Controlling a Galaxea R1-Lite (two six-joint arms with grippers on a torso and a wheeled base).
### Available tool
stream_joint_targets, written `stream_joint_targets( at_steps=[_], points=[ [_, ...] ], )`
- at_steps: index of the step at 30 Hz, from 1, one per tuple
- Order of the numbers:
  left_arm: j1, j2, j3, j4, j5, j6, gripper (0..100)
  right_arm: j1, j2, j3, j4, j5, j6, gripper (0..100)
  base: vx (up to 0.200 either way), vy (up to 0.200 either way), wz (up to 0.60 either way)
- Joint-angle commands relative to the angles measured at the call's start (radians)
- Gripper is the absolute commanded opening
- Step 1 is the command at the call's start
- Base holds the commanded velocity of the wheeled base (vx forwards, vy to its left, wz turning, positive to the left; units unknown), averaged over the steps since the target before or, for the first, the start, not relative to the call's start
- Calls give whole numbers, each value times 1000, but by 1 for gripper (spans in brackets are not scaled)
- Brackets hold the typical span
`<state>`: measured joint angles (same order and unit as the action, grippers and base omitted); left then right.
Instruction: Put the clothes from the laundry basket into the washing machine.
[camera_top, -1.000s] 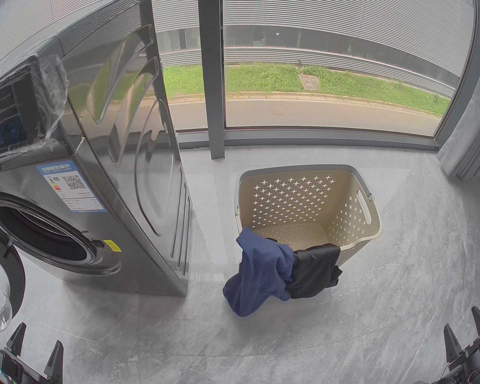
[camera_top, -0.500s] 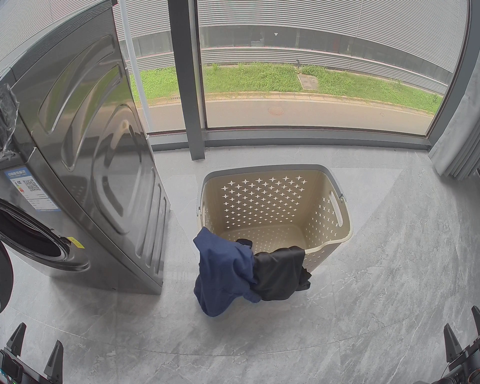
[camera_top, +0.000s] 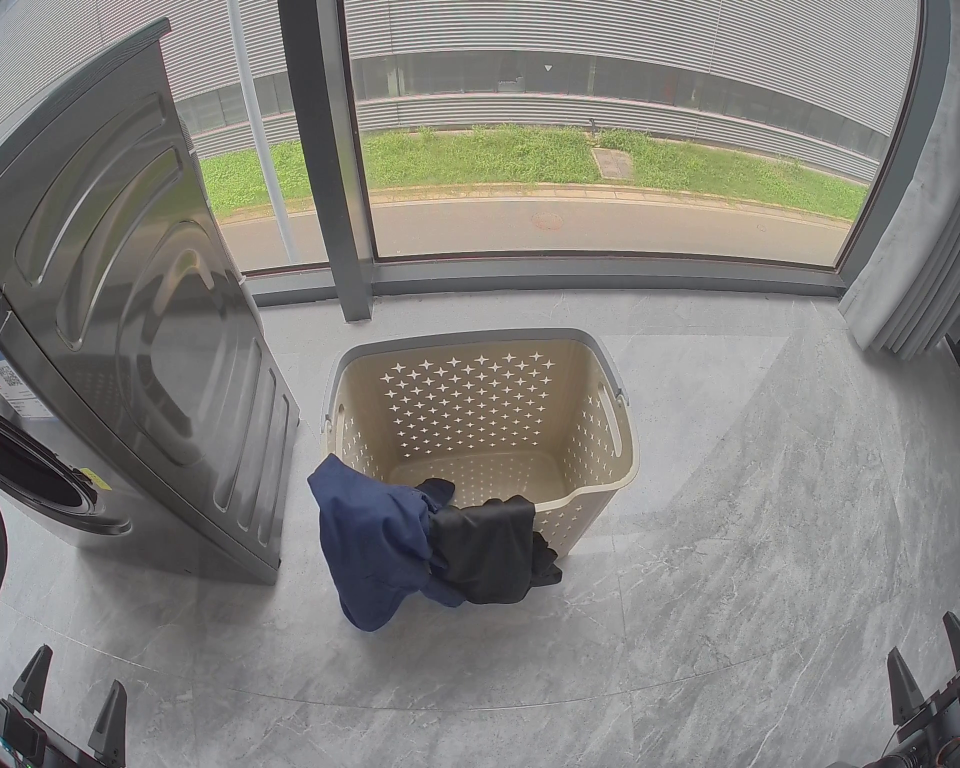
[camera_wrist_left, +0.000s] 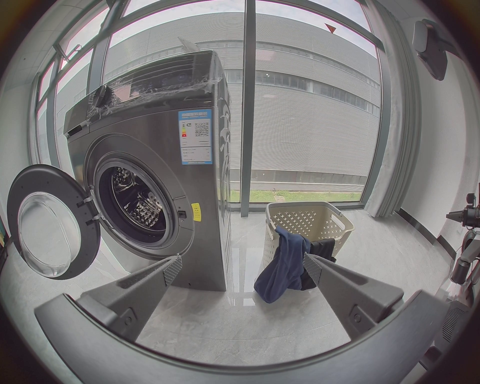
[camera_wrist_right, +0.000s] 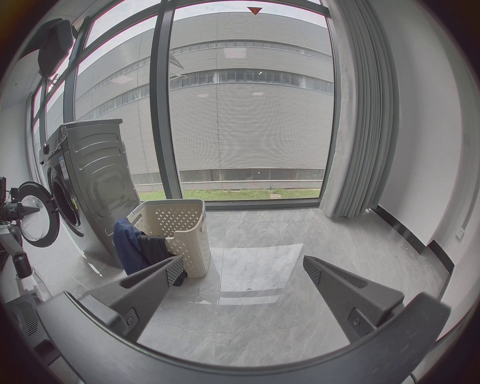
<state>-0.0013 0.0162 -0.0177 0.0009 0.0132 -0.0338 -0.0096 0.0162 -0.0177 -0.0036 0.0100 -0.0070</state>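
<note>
Clothes (camera_top: 400, 545) hang over the near rim of the laundry basket (camera_top: 470, 336). A blue garment (camera_top: 372, 540) sits at the corner closest to the washing machine (camera_top: 130, 330) and drapes far down the outside wall; whether its hem reaches the floor (camera_top: 720, 600) cannot be told. A black garment (camera_top: 487, 552) lies folded over the same rim, touching the blue one on the side away from the machine. The bare perforated bottom of the basket shows inside.

The basket stands on the grey stone floor, just beside the machine's side panel with a narrow gap between them, and in front of the window (camera_top: 600, 150). A curtain (camera_top: 905, 280) hangs at the window's right end. The machine's round door (camera_wrist_left: 50, 225) is swung wide open, leaving the drum opening (camera_wrist_left: 132, 202) uncovered.

The left gripper (camera_wrist_left: 241, 261) is high over the near left part of the floor, its jaws spread wide with nothing between them. The right gripper (camera_wrist_right: 242, 265) is high at the near right, jaws equally wide and empty. Both are well apart from the basket and the clothes.
</note>
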Motion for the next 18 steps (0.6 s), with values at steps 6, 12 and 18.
stream_joint_targets(
  at_steps=[6, 12, 18],
  points=[
    [0, -10, 16, 1, 1, 2, 100, -1, -12, 18, 1, -4, 1, 100, 0, 167, 0],
    [0, -9, 16, 1, 1, 0, 100, -1, -12, 18, 1, -1, 1, 100, 0, 200, 0],
    [0, -10, 16, 1, 1, 0, 100, -1, -13, 18, 1, 2, 2, 100, 0, 100, 0]
  ],
)
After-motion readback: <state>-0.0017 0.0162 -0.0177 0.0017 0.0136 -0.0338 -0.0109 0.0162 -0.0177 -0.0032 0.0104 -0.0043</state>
